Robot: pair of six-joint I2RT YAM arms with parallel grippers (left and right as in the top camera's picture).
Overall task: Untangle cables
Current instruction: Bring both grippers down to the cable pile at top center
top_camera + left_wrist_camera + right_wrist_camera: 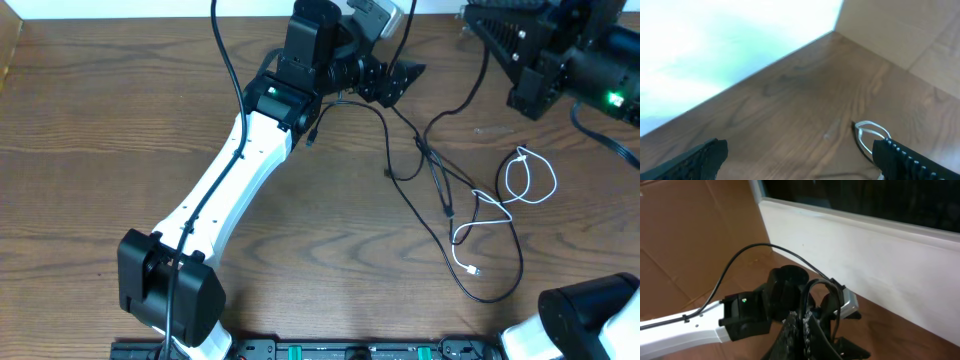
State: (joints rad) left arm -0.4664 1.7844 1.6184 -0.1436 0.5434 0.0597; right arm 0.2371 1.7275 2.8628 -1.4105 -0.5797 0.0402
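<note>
Fingers of the left arm (910,159) stand wide apart with nothing between them. They hover near the upper middle of the overhead frame, and a white loop lies on the table well below. Fingers of the right arm (799,332) look pressed together, raised at the upper right. A thin dark strand runs up to them from the tangle, so I judge they have one of the black cables pinched, though the contact itself is hard to see.

Across the wooden counter (100,150), the white left arm (240,165) reaches from lower left to upper middle. The black cables (443,195) trail from under that arm down to the lower right, crossing one another at centre right. The white cable (530,178) lies coiled at the right edge of the tangle, and its tail threads through the black ones.

Separation looks under way but far from done. Next, the free left fingers should close on the same strand the right fingers hold. The arms should then draw apart slowly, so that no knot tightens.
</note>
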